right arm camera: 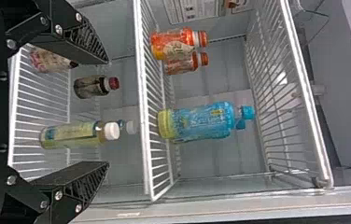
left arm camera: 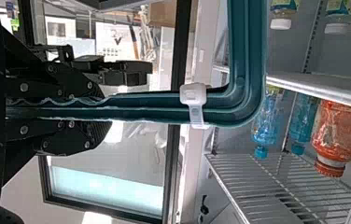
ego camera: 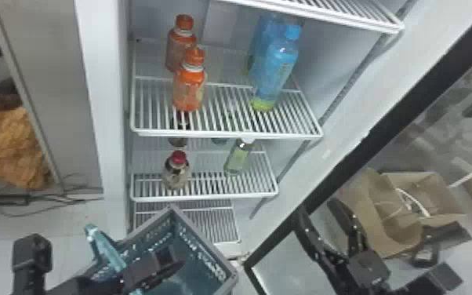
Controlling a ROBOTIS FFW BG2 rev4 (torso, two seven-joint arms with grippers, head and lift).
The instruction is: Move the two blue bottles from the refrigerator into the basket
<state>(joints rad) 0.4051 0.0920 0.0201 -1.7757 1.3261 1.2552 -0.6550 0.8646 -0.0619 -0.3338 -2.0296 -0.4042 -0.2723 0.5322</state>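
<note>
In the head view my left gripper (ego camera: 151, 270) is at the basket (ego camera: 204, 251), by its teal handle (ego camera: 108, 249). The left wrist view shows this gripper (left arm camera: 96, 109) shut on the handle (left arm camera: 150, 107). My right gripper (ego camera: 318, 208) stands open in front of the refrigerator; in the right wrist view its fingers are wide apart, with nothing gripped (right arm camera: 108, 113). The front blue bottle (ego camera: 277, 68) stands upright on a shelf at the right, partly covering the second blue bottle (ego camera: 262, 37). The left wrist view shows both blue bottles.
Two orange bottles (ego camera: 189, 88) share the blue bottles' shelf (ego camera: 223, 135), on its left. A red-capped bottle (ego camera: 176, 172) and a pale green bottle (ego camera: 238, 159) stand one shelf lower. The open door (ego camera: 368, 137) slants along the right, with a cardboard box (ego camera: 388, 208) beyond.
</note>
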